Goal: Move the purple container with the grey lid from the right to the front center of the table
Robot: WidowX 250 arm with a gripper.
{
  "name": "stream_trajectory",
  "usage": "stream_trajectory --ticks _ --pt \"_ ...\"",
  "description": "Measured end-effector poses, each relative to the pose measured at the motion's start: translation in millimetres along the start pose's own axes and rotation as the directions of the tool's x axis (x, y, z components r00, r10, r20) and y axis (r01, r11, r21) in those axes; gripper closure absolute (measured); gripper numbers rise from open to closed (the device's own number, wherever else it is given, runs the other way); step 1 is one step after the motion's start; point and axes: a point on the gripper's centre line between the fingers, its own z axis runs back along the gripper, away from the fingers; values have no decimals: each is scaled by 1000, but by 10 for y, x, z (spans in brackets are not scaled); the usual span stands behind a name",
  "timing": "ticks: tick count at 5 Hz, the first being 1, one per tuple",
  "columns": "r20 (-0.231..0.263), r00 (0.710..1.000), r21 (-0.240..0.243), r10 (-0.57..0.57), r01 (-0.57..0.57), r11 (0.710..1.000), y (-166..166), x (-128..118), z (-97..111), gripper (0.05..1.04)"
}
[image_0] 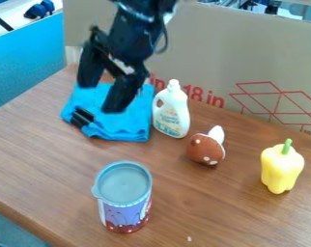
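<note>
Table (55,154), fingers (122,94) wide apart above cloth (127,129)

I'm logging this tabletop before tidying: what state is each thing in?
Black two-finger gripper: open
Soft blue cloth: folded over
White plastic bottle: upright, capped
Purple-and-red cylindrical can: upright, lidded
Brown, white-spotted toy mushroom: tipped over
Yellow toy bell pepper: upright, stem up

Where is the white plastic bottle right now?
In the camera view, the white plastic bottle stands just above the centre, immediately right of the folded blue cloth and behind the brown, white-spotted toy.
</note>
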Motion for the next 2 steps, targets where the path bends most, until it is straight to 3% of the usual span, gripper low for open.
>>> stream_trajectory --ticks 1,2 --pt "269 963 -132 23 14 991 -21 -116 253 82" --pt "341 933 -266 114 -20 964 -6 -154 292 82"
